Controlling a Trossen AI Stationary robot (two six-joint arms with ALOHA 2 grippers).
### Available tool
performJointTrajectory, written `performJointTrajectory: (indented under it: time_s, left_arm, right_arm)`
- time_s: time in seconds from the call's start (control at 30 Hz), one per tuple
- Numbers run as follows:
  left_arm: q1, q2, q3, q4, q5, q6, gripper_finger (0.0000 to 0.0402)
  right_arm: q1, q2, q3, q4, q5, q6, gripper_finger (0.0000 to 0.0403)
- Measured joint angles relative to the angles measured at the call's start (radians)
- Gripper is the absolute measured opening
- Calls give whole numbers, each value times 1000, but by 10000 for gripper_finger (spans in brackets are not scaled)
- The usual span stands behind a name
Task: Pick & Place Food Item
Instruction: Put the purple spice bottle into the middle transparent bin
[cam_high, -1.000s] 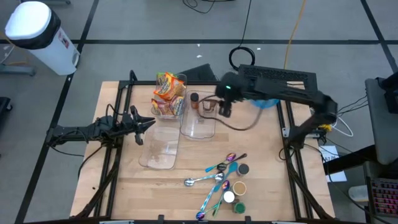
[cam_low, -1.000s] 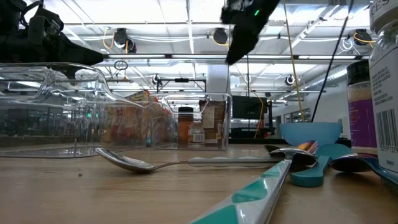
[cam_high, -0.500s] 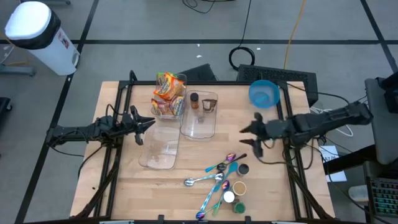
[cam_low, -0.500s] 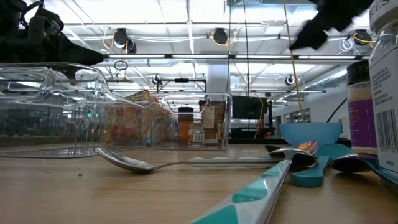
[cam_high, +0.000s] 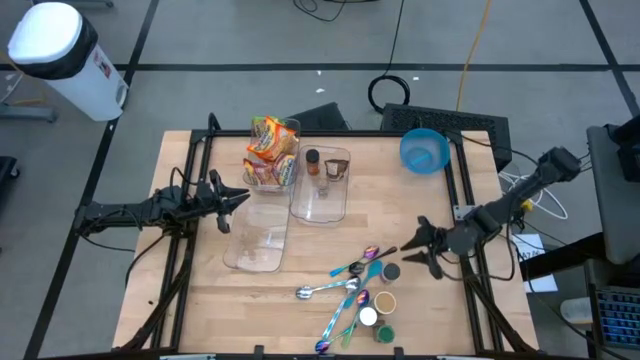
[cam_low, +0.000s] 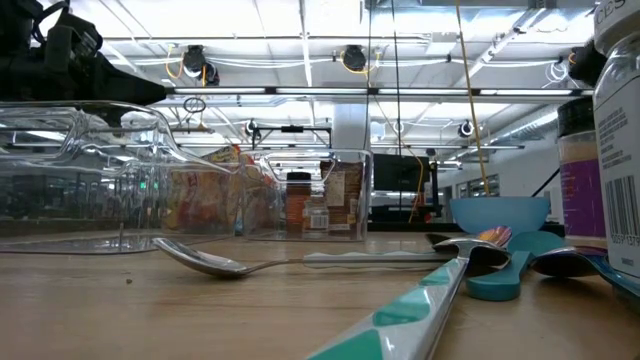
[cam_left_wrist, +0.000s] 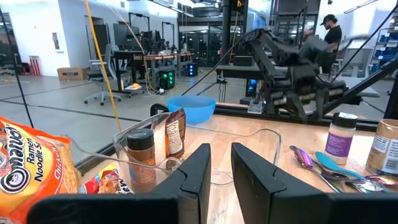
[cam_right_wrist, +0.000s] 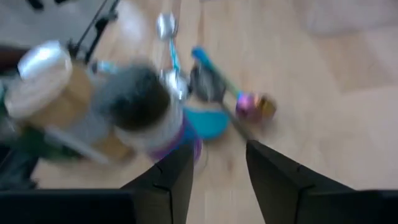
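2 dark arms flank a pale wooden table (cam_high: 420, 195) edged by black rails. The left gripper (cam_high: 236, 198) waits at the left side, just beside a clear plastic bin (cam_high: 257, 233); its fingers (cam_left_wrist: 196, 171) stand slightly parted around nothing. The right gripper (cam_high: 414, 240) hovers near the right rail, close to the utensils, its fingers (cam_right_wrist: 176, 174) apart and empty. Bare wood lies open between the 2 arms in the table's middle and along the near left edge.

Food items sit at the far side: crinkled orange ramen packets (cam_high: 271, 150) fill 1 clear bin, and a brown spice jar (cam_high: 313, 163) stands upright in a second transparent bin (cam_high: 321, 188) to their right. A round blue bowl (cam_high: 424, 150) rests at the far right corner. Near the front, shiny metal and teal-handled spoons (cam_high: 350, 280) fan out beside several small round jars (cam_high: 379, 305).

The surrounding floor is grey with dark seams; a white cylindrical bin (cam_high: 58, 55) stands far left. The left wrist view shows a workshop with desks and a person (cam_left_wrist: 329, 31) standing in the distance.
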Motion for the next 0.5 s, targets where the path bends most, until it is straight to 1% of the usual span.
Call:
performJointTrajectory:
  time_s: [0.13,0.23,0.3,0.43,0.5]
  left_arm:
    - [0,0,0,0,0,0,70]
    - [0,0,0,0,0,0,70]
    - [0,0,0,0,0,0,70]
    - [0,0,0,0,0,0,70]
    - [0,0,0,0,0,0,70]
  right_arm:
    - [45,23,-100,97,-2,75,128]
    - [78,43,-145,175,-5,109,123]
    - [103,65,-162,214,0,97,120]
    - [136,123,-168,277,8,23,117]
    - [138,158,-169,318,39,-3,123]
